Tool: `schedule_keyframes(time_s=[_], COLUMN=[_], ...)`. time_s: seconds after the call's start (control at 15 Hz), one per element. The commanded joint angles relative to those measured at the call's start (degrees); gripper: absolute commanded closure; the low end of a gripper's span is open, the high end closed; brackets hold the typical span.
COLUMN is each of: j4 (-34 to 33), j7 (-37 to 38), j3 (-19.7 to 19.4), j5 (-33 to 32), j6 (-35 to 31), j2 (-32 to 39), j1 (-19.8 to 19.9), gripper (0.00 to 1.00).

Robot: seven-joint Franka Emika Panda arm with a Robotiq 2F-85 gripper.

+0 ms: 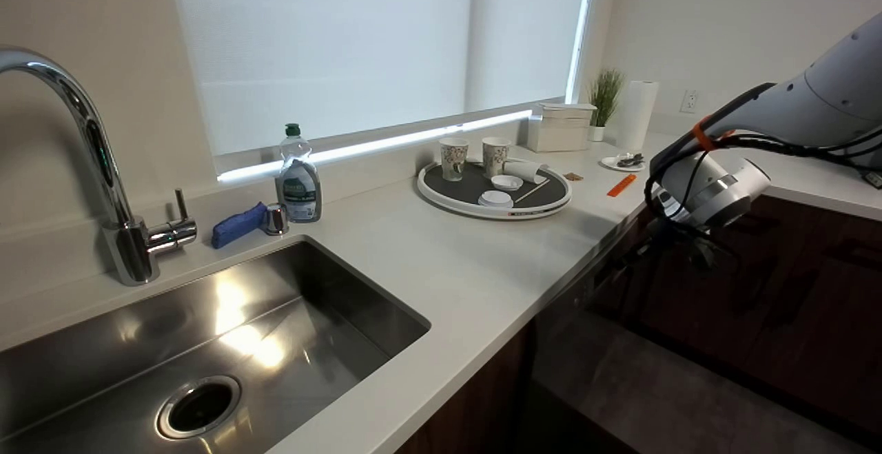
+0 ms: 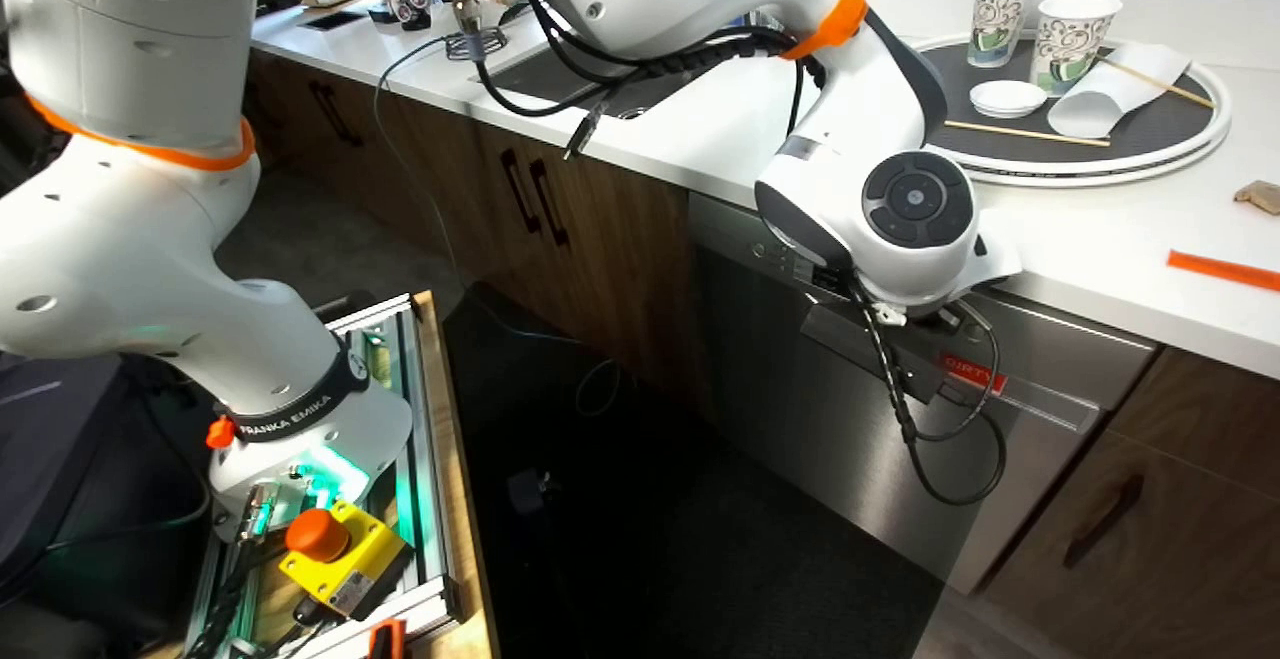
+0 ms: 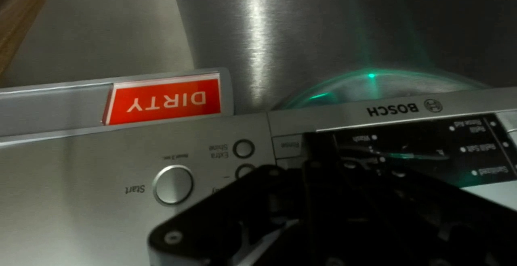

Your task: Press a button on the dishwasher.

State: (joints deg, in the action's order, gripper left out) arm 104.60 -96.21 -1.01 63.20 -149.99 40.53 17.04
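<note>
The dishwasher (image 2: 860,459) has a silver metal front under the counter, with its control panel along the top. Upside down in the wrist view, the panel shows a round Start button (image 3: 173,185), a smaller Extra Shine button (image 3: 243,149) and a rectangular Rinse button (image 3: 287,145). My gripper (image 3: 319,143) is shut, nothing visible between the fingers. Its dark tips overlap the Rinse button's end and the edge of the black display (image 3: 424,149); whether they touch, I cannot tell. Another button beside Extra Shine is partly covered by the gripper. In an exterior view the wrist hides the fingers.
A red DIRTY sign (image 3: 163,101) sits beside the panel. The white counter (image 2: 720,154) runs just above the dishwasher, bearing a round tray (image 2: 1080,177) with cups. Cable loops (image 2: 960,499) hang from the wrist before the door. A wooden cabinet (image 2: 1180,479) adjoins it.
</note>
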Motion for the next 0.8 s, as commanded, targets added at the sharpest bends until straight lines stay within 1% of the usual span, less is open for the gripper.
schedule_keyframes(time_s=[0.0, 0.27, 0.33, 0.53, 0.73], j4=[-2.1, -2.3, -2.2, -2.4, -2.5], j7=[-3.2, -6.3, -7.1, -9.3, -9.5], j3=[2.6, 2.7, 3.4, 4.1, 4.7], j5=[6.0, 12.6, 13.6, 17.6, 20.6], j6=[-3.0, -3.7, -3.8, -2.9, -1.3], j2=[1.5, 1.6, 1.6, 1.4, 1.3], j1=[2.1, 2.2, 2.8, 3.7, 4.8], gripper=[1.00, 1.00, 1.00, 1.00, 1.00])
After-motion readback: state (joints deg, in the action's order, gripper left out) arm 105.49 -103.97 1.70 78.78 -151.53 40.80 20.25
